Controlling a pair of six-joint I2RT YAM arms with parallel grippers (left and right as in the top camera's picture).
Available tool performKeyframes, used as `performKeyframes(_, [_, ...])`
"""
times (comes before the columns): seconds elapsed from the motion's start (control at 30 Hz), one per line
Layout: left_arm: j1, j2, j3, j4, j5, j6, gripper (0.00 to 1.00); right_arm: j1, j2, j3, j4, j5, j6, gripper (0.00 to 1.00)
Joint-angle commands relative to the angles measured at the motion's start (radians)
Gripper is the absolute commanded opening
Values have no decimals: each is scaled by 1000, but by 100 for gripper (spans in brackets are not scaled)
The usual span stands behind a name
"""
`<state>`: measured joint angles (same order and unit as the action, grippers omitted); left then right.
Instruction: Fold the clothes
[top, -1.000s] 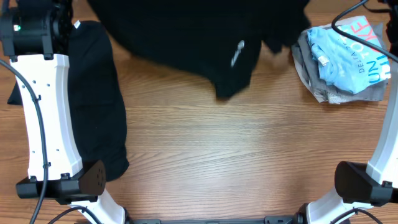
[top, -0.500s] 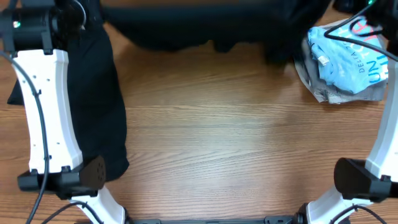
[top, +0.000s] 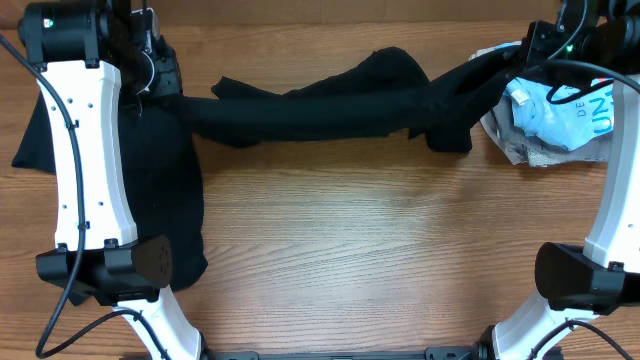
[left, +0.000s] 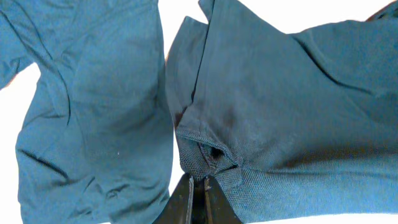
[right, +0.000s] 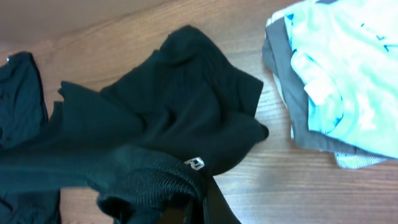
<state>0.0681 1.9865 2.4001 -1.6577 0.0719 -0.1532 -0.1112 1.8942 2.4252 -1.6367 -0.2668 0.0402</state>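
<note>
A black shirt (top: 330, 105) hangs stretched in a bunched band across the far side of the table, held between both grippers. My left gripper (top: 160, 78) is shut on its left end; the left wrist view shows the jaws (left: 198, 186) pinching a hemmed edge of the cloth (left: 261, 118). My right gripper (top: 530, 50) is shut on its right end; the right wrist view shows the jaws (right: 202, 186) clamped on a ribbed edge with a small white tag (right: 194, 163). A second black shirt (top: 150, 200) lies flat along the left side, partly under my left arm.
A pile of folded clothes, light blue (top: 565, 110) on grey, lies at the far right of the wooden table (top: 400, 260); it also shows in the right wrist view (right: 336, 74). Both arm bases stand at the near corners.
The shirt was held up in the air at the far edge with a white logo showing, then was pulled back. Now both grippers are in view and the shirt hangs pulled taut between them.
</note>
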Motion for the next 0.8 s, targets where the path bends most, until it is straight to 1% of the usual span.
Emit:
performKeyframes(0.0, [10, 0, 11, -30, 6, 20, 4, -6, -17, 14, -21, -8, -15, 4])
performKeyframes(0.07, [10, -2, 11, -24, 7, 27, 4, -6, -22, 17, -12, -8, -15, 4])
performKeyframes(0.2, [10, -24, 30, 66, 9, 30, 4, -6, -43, 68, 74, -32, -15, 4])
performKeyframes(0.3, [10, -48, 110, 106, 28, 31, 4, -6, -63, 186, 98, -42, -14, 4])
performKeyframes(0.43, [10, -98, 269, 107, 29, 31, 4, -8, -94, 389, 47, -34, -8, 4])
performKeyframes(0.57, [10, -180, 385, 79, 30, 31, 4, -8, -142, 533, -43, -2, 0, 4])
performKeyframes(0.6, [10, -202, 399, 69, 30, 31, 4, -8, -159, 555, -57, 5, 1, 4])
performKeyframes(0.77, [10, -319, 415, 39, 22, 35, 4, -8, -262, 559, -57, 5, 5, 4])
